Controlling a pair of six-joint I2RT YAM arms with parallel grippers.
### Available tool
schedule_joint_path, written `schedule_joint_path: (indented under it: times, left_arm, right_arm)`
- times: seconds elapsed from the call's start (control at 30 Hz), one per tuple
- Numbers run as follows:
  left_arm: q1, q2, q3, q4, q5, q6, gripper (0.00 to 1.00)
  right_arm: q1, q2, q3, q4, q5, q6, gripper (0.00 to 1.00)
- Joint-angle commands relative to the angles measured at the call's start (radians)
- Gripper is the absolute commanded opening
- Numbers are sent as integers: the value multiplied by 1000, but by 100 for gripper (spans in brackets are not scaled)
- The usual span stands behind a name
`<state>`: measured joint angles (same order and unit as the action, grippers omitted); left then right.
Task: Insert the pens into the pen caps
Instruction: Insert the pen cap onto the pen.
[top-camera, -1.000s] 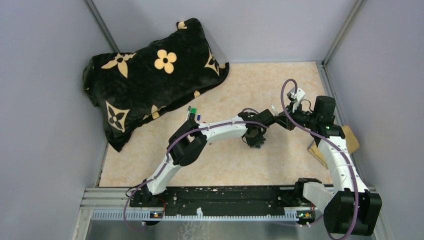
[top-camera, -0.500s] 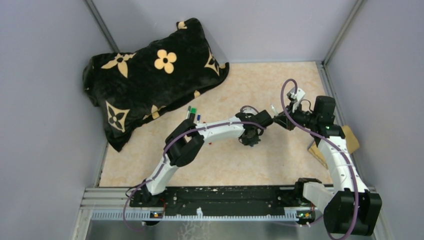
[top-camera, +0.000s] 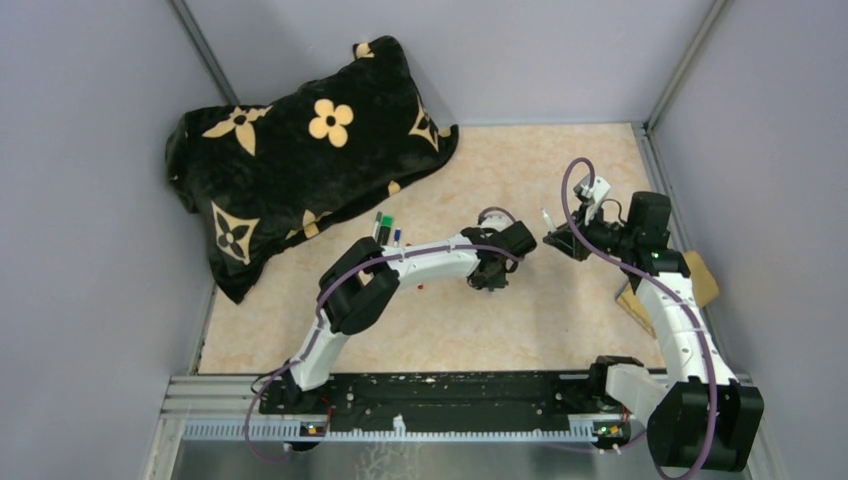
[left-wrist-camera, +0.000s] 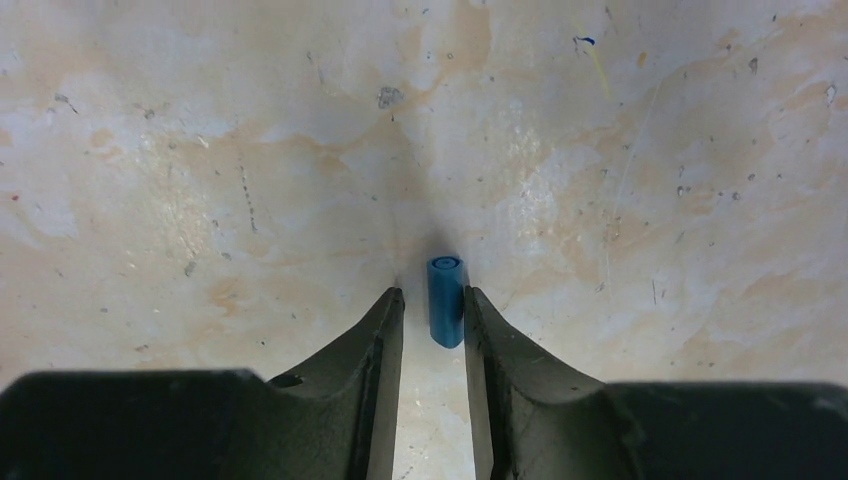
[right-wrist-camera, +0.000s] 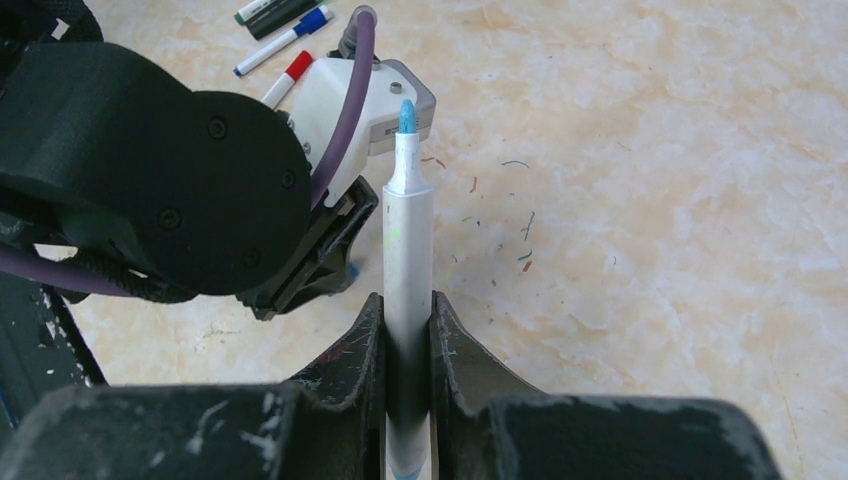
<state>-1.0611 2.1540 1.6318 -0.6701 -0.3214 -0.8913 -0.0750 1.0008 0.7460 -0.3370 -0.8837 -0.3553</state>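
marbled beige tabletop (left-wrist-camera: 200, 150); left gripper (left-wrist-camera: 434, 296) jaws apart around small blue plastic cap (left-wrist-camera: 445, 285); right gripper (right-wrist-camera: 407, 302) clamps white blue-tipped pen (right-wrist-camera: 408, 200). step: cap pickup. next: close, align.

No readable text, label, brand or number, neither on the white pen (right-wrist-camera: 409, 250) nor on the flower-patterned cushion (top-camera: 300, 150)

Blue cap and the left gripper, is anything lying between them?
Nothing. The left wrist view shows the blue cap at the mouth of the open left gripper, close beside one finger, only bare table between it and the other.
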Motion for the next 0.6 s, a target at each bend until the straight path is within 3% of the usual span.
schedule_joint_path:
  times: [0.0,0.23,0.57]
  left_arm:
    - [38,35,-29,-58,-15,50,36]
    - [44,76,-8,-81,-3,82,36]
    - [44,91,-25,-83,52,89,17]
  right_arm:
    - [-5,-31,-13,39,-18,2,0]
    - [-5,-32,-14,41,-18,1,0]
    - [-5,-34,-14,41,-18,0,0]
